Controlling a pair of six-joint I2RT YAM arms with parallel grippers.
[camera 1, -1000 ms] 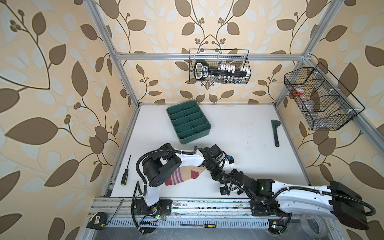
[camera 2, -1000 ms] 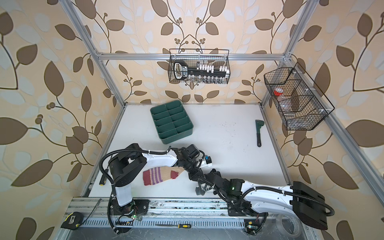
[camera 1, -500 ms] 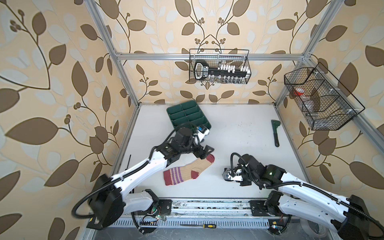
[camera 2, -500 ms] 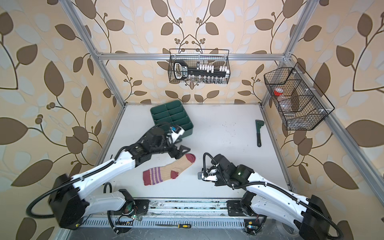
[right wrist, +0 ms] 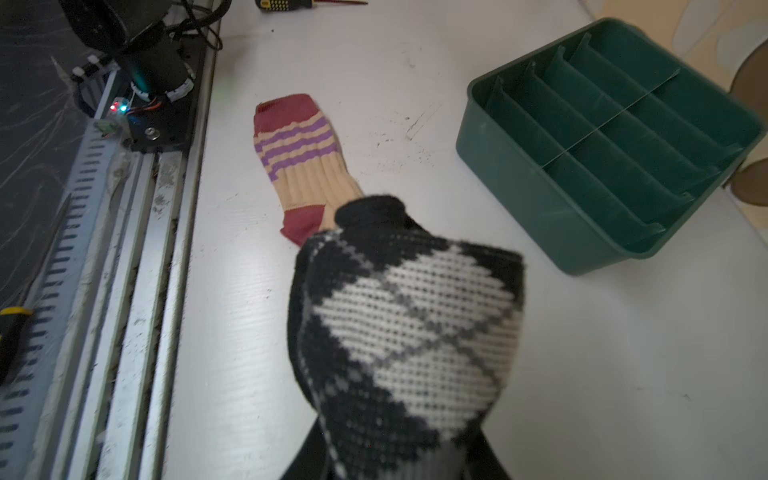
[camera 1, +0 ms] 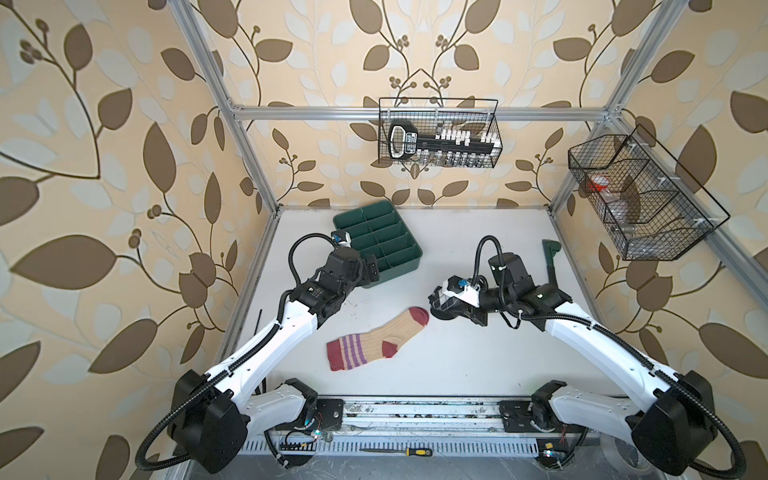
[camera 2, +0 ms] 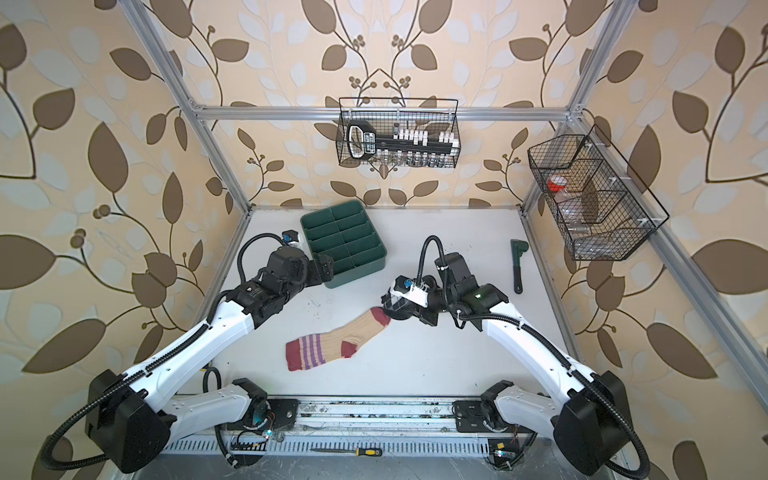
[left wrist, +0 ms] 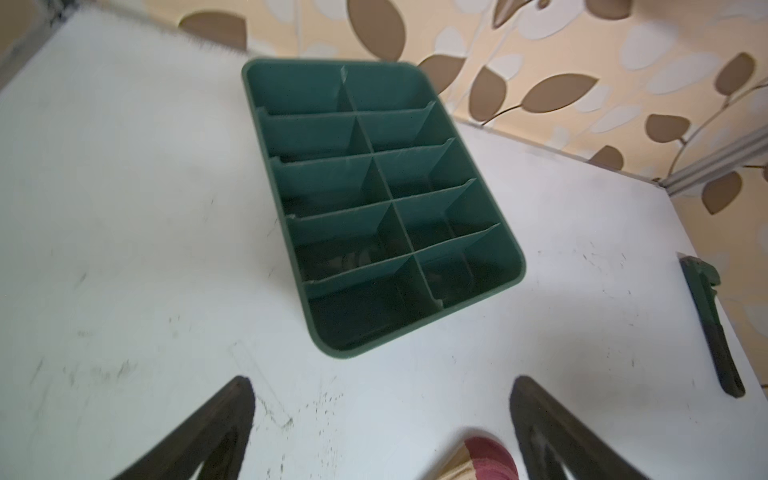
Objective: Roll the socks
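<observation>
The beige sock [camera 1: 376, 338] [camera 2: 338, 338] with maroon toe, heel and cuff and purple stripes lies flat in the middle of the white table. It also shows in the right wrist view [right wrist: 307, 166], and its toe [left wrist: 490, 457] in the left wrist view. The black argyle sock [right wrist: 407, 332] [camera 1: 442, 305] hangs bunched from my right gripper [right wrist: 399, 449] [camera 2: 395, 307], which is shut on it just right of the beige toe. My left gripper [left wrist: 382, 380] [camera 1: 371, 269] is open and holds nothing, beside the tray's near corner.
A green divided tray [camera 1: 376, 243] [left wrist: 382, 208] [right wrist: 615, 137] stands at the back left. A green-handled tool [camera 1: 550, 262] [left wrist: 712, 324] lies at the right edge. A screwdriver [camera 1: 409, 451] rests on the front rail. Wire baskets [camera 1: 438, 139] [camera 1: 640, 199] hang on the walls.
Both arms have lifted from a low folded pose at the table's front. My left gripper opened and drew back from the beige toe toward the tray. My right gripper carried the black sock up and toward the back of the table.
</observation>
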